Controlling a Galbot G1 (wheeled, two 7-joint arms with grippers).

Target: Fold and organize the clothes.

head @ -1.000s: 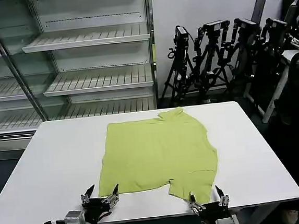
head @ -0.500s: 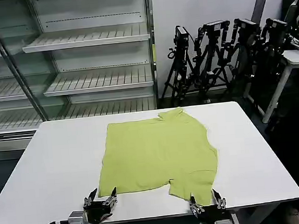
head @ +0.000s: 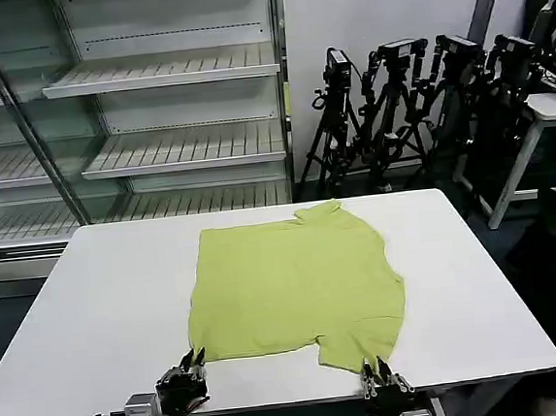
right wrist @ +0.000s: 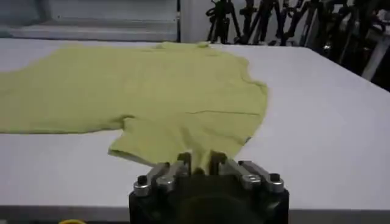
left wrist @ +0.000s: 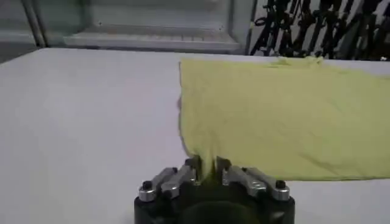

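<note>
The lime-green shirt (head: 294, 284) lies flat on the white tabletop (head: 102, 311), roughly at its middle, collar toward the right, hem toward the left. It is partly folded already: one side runs straight, while at the near right a sleeve sticks out from the body toward me.

My left pincer (head: 188, 369) sits at the near edge of the tabletop, right at the shirt's near-left hem corner. In my left wrist view the left pincer (left wrist: 206, 169) has its fingers drawn close together with a thin tongue of the shirt (left wrist: 274, 115) pinched between them, so I am clenched on the fabric there.

My right pincer (head: 381, 375) is at the shirt's near-right corner, also by the tabletop's near edge. In my right wrist view the right pincer (right wrist: 201, 162) has its fingers nearly together over the lowest flap of the shirt (right wrist: 164, 97), gripping the cloth.

Beyond the tabletop, to the right of the shelves, a cluster of black tripods (head: 415, 99) stands against the wall.
</note>
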